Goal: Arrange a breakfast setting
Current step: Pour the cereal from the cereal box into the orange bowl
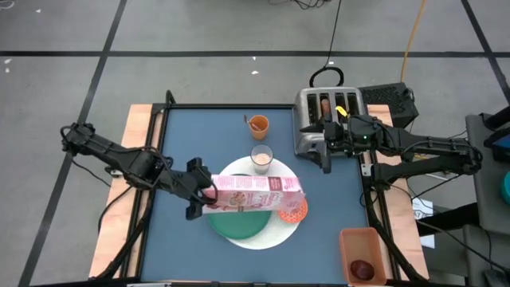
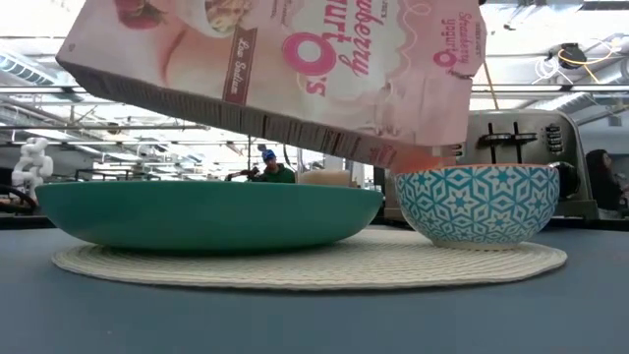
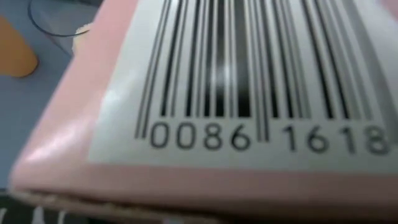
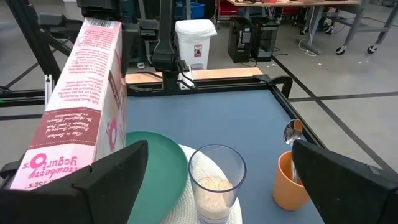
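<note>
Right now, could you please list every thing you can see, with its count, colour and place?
pink cereal box: 1, pink, held tipped above plate and bowl
green plate: 1, green, on mat
white round mat: 1, white, table centre
small patterned bowl: 1, teal-and-white outside, on mat beside plate
milk glass: 1, clear, at the mat's far edge
orange cup: 1, orange, beyond glass, spoon inside
toaster: 1, silver, far right
orange bin: 1, near right, dark red fruit inside
left gripper: jaws shut on box
right gripper: beside toaster, jaws open
</note>
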Action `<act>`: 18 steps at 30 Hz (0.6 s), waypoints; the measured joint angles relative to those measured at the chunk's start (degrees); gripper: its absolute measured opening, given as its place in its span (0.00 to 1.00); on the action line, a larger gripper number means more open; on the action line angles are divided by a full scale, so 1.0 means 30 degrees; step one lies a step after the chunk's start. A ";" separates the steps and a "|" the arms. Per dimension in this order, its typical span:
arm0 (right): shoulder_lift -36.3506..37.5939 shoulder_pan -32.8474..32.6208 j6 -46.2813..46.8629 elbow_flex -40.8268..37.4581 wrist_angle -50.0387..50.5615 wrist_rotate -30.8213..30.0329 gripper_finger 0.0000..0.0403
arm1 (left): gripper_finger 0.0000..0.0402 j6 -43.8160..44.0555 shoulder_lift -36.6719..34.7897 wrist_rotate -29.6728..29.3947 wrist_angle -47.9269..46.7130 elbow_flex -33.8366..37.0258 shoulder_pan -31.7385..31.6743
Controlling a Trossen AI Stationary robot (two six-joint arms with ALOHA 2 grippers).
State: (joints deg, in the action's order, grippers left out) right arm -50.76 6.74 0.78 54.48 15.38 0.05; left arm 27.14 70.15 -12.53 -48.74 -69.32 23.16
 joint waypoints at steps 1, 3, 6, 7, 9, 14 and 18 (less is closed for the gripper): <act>0.0000 0.0000 0.0000 0.0000 0.0000 0.0000 0.97 | 0.57 0.0000 0.0000 0.0000 0.0081 -0.0004 -0.0001; -0.0004 0.0000 0.0000 0.0000 -0.0007 0.0000 0.97 | 0.57 -0.0015 0.0000 -0.0007 0.0147 -0.0006 -0.0007; -0.0007 0.0000 0.0000 0.0000 -0.0007 0.0000 0.97 | 0.57 -0.0001 0.0000 0.0000 0.0106 0.0001 0.0000; -0.0003 0.0007 0.0003 0.0000 -0.0007 0.0000 0.97 | 0.57 0.0000 0.0000 0.0000 0.0113 0.0001 0.0000; -0.0004 0.0003 0.0003 0.0000 -0.0007 0.0000 0.97 | 0.57 0.0000 0.0000 0.0000 0.0113 0.0001 0.0000; 0.0000 0.0000 0.0007 0.0000 -0.0007 0.0000 0.97 | 0.57 0.0043 -0.0007 0.0182 0.0043 0.0001 0.0000; -0.0003 0.0000 0.0007 0.0000 -0.0007 0.0000 0.97 | 0.57 0.0056 -0.0002 0.0220 -0.0628 -0.0421 0.0000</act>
State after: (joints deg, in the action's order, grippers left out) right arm -50.77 6.74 0.80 54.48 15.35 0.05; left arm 27.30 70.14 -11.88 -50.63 -70.59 23.16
